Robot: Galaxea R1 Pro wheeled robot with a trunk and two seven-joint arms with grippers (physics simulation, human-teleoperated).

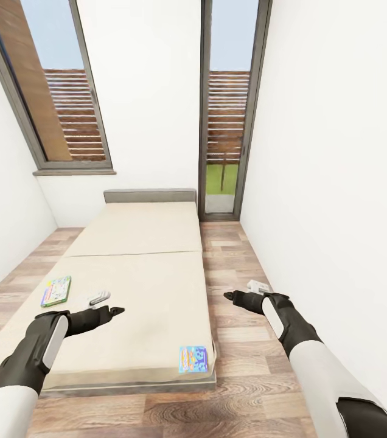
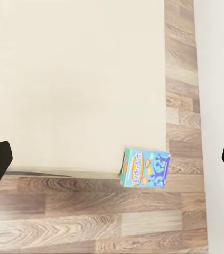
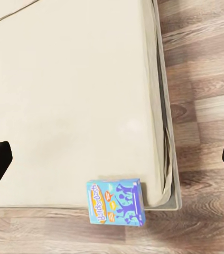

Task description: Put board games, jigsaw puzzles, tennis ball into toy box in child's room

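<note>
Blue board game with purple drawings at the bed's near right corner; lettering unreadable. Green-bordered game near left edge. Both end effectors spread, empty.

**Matt cloth, grained wood, printed card**

The bed looks like smooth matt cream cloth on a grey frame. The floor shows grained wood planks with a slight sheen. The blue game looks like glossy printed card. Walls are plain matt white.

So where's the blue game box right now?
In the head view, the blue game box lies at the near right corner of the bed, by the wood floor, between the two arms.
</note>
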